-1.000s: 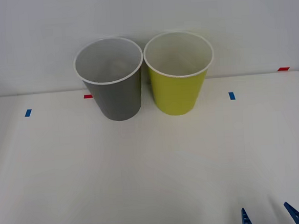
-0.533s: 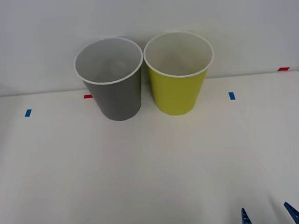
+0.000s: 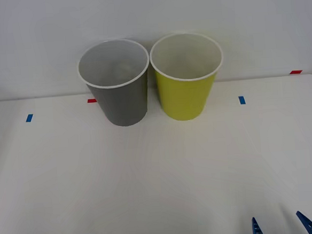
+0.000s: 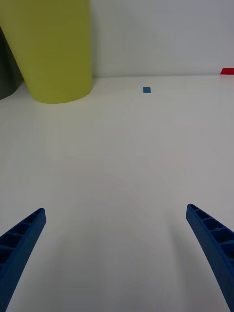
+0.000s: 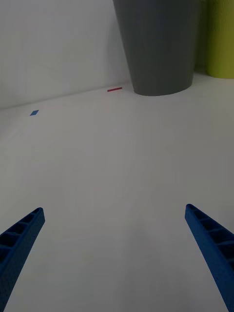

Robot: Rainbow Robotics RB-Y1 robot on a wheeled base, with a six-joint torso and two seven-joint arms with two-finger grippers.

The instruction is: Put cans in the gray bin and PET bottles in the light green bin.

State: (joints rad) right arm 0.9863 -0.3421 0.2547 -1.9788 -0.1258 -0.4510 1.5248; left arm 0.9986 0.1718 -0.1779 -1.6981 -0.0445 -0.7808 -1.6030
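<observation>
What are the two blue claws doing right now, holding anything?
Left gripper: open, holding nothing, low over the bare table.
Right gripper: open, holding nothing, at the table's near edge.

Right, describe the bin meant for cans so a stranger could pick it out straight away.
At the far edge of the white table, against the pale wall, two tall tapered round bins stand side by side. The can bin is the dark gray bin, on the robot's left of the pair. Its twin, the yellow-green bin, has the same shape and white rim, so colour alone separates them.
</observation>
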